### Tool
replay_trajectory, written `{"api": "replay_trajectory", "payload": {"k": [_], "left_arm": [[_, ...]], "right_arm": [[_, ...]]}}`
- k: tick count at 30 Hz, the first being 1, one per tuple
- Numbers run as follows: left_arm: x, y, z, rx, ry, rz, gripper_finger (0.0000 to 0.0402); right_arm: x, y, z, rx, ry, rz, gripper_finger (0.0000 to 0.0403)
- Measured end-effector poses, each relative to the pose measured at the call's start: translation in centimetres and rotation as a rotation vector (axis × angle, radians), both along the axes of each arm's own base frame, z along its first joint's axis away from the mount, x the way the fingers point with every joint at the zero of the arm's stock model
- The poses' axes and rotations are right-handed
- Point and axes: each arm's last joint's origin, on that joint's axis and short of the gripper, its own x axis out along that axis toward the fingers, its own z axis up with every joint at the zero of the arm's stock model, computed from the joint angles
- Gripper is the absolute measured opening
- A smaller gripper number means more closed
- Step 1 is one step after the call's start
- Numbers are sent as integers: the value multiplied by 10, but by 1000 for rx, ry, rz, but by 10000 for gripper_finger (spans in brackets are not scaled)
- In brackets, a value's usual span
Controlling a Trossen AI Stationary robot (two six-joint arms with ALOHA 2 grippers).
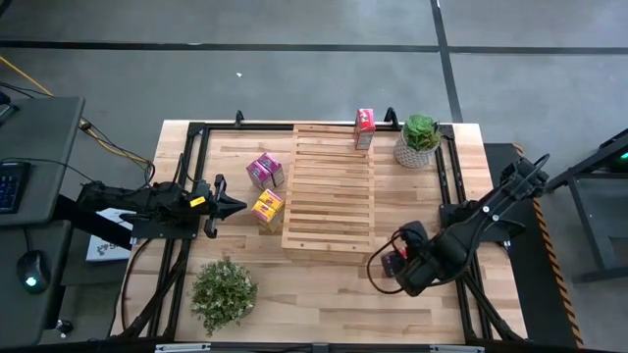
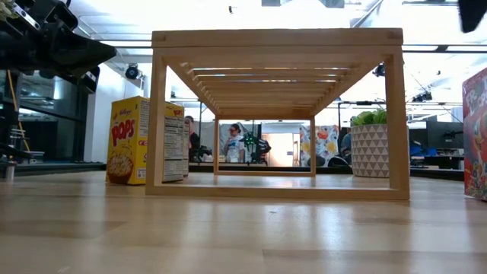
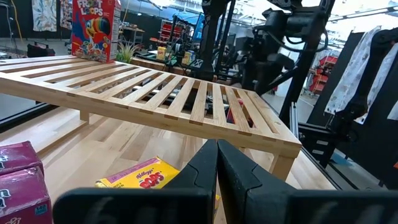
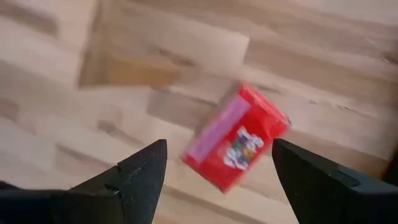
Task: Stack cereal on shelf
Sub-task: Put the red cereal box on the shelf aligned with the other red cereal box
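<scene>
Wooden table [image 1: 324,284]: red box [image 4: 236,138] stood upright beyond right gripper [image 4: 217,171], fingers wide, long axis diagonal, near shelf [image 1: 329,186] corner; left gripper [image 1: 234,206] pinched shut, empty.

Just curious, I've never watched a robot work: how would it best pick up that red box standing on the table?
Probably from straight above. The red box stands upright on the table, directly below the right gripper, whose fingers are open. Closing on its two long sides looks easiest, since that is its narrower span.
</scene>
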Motion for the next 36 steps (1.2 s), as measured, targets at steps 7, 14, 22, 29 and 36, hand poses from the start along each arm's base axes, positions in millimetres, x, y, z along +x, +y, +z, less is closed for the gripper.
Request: {"api": "replay_trajectory", "payload": {"k": [7, 14, 22, 29, 36], "left_arm": [[0, 0, 0, -1, 0, 0, 3], [0, 0, 0, 0, 0, 0, 3], [0, 0, 0, 0, 0, 0, 3], [0, 0, 0, 0, 0, 0, 3], [0, 0, 0, 0, 0, 0, 3]], "right_arm": [[-7, -1, 0, -17, 21, -107, 283], [-8, -1, -9, -34, 8, -180, 283], [-7, 0, -28, -14, 5, -203, 283], [-7, 0, -36, -4, -13, -228, 283], [-8, 0, -49, 23, 11, -224, 283]]}}
